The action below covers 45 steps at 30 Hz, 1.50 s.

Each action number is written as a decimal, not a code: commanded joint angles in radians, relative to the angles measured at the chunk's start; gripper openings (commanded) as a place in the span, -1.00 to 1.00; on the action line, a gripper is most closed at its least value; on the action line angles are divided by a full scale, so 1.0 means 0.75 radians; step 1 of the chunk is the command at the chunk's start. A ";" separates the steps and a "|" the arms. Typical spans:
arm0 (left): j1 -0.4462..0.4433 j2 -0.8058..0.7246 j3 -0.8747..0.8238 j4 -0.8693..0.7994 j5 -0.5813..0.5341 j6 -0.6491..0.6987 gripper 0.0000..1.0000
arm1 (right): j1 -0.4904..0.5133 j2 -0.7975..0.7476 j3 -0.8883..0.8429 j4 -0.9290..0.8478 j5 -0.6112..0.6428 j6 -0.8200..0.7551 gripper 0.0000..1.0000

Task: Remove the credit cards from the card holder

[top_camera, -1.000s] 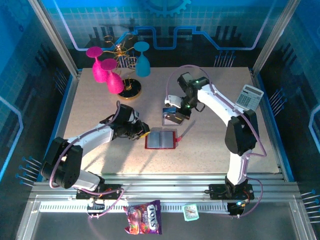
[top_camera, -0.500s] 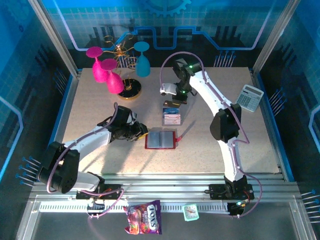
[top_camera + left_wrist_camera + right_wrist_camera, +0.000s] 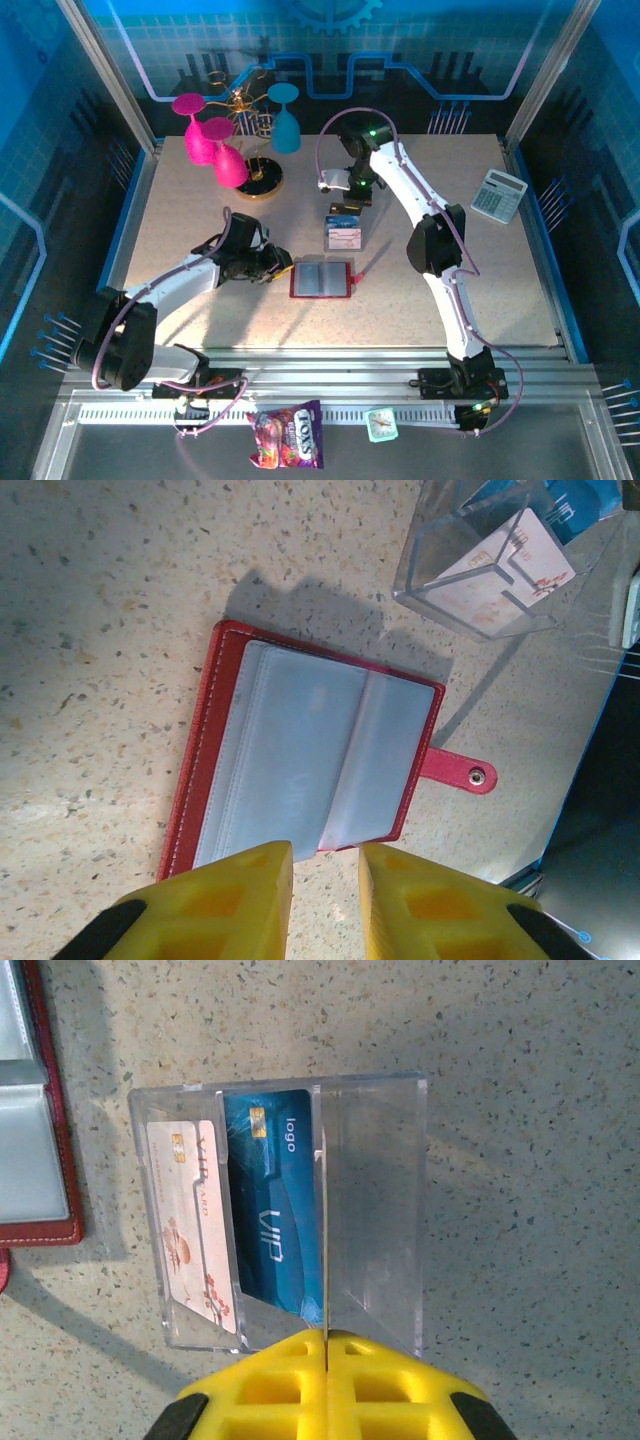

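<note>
- The card holder (image 3: 322, 278) lies open and flat near the middle of the tabletop (image 3: 180, 230), with its grey pockets facing up and its snap tab (image 3: 462, 772) sticking out to the right.
- Just beyond its far edge stands a clear plastic box (image 3: 343, 232). Two credit cards (image 3: 272, 1215) stand inside it, one whitish with red print and one blue, side by side.
- The left hand (image 3: 325, 872) sits at the holder's left edge, fingers slightly apart with bare tabletop between them. I cannot tell whether the tips touch the red rim.
- The right hand (image 3: 325, 1345) hovers over the box, fingers pressed together, gripping a thin card by its edge.
- The pockets on show look empty, so the emptying appears nearly or fully done. A card behind the cloudy plastic cannot be ruled out.
- The next move is probably to lower the held card into the clear box and let go. To draw out any card still in the pockets, one hand would pin the holder while the other opens and pinches the card's free edge.
</note>
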 commanded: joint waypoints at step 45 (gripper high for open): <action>0.027 -0.003 0.005 -0.048 -0.019 -0.041 -0.49 | -0.014 0.086 0.001 -0.085 -0.041 -0.038 -1.00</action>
